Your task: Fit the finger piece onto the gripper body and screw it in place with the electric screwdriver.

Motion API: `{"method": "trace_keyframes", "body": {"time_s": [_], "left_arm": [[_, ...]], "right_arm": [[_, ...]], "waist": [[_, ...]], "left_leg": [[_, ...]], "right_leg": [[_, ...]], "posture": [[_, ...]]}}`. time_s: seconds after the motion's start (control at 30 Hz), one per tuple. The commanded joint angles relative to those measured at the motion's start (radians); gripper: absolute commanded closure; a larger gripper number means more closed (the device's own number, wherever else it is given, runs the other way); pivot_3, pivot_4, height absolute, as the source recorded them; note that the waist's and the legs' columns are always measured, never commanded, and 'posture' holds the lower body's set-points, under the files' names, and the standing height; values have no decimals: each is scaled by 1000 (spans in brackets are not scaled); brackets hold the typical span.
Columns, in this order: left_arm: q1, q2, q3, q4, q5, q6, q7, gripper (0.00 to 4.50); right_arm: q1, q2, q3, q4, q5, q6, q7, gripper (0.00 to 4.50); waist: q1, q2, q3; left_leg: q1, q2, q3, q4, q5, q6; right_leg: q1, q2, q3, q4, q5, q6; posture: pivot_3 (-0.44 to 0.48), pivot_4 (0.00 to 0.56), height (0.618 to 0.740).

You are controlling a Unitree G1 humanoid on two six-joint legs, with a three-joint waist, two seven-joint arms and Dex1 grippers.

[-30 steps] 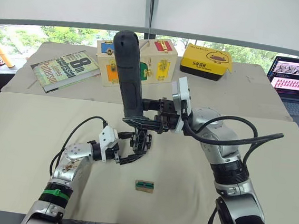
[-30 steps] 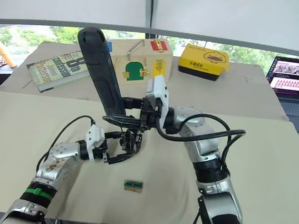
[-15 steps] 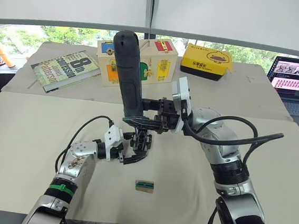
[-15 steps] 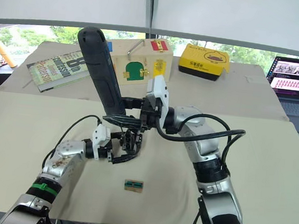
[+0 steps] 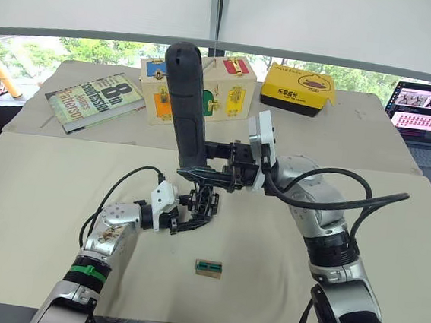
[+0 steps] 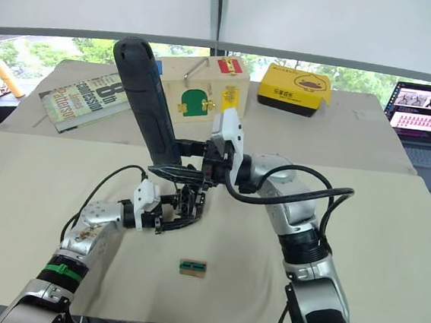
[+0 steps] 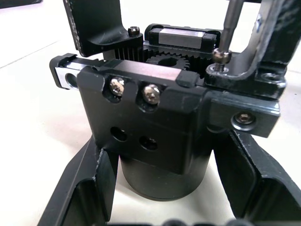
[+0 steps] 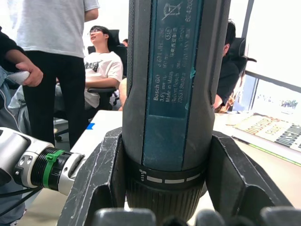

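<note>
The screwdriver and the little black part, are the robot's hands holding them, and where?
Yes. The right hand grips the screwdriver near its lower end. The left hand clamps the black part around its round base.

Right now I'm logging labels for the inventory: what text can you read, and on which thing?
"Bosch GO", "3,6 V": on the screwdriver; its smaller print is unreadable.
"8th Confession", "James Patterson": on the book.
Yellow box: characters too small to read.
Laptop: screen text unreadable.

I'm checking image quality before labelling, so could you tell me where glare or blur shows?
Left wrist view: gripper body sharp, table behind washed out bright. Right wrist view: screwdriver label readable, people behind softer, window overexposed. Left eye view: even daylight, faint shadows.
</note>
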Motion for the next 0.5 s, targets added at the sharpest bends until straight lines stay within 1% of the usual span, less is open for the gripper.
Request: {"method": "trace_keyframes", "body": {"time_s": [0.03,0.33,0.5], "left_arm": [[2,-2,-15,-40,8,3,0,2045],[5,-7,-28,-40,31,1,18,2045],[15,-8,-30,-41,33,1,26,2045]], "right_arm": [[13,5,4,-29,-5,0,-11,2567],[54,7,38,-43,-28,9,-31,2567],[84,27,34,-6,-44,-19,-50,2567]], "waist": [[1,0,0],[3,0,0],[2,0,0]], "left_leg": [[0,0,0,0,0,0],[1,0,-1,0,0,0],[4,0,-2,0,0,0]], "right_leg": [[0,0,0,0,0,0],[2,0,0,0,0,0],[7,0,-2,-2,0,0]], "posture": [[0,150,740],[0,150,740],[0,150,740]]}}
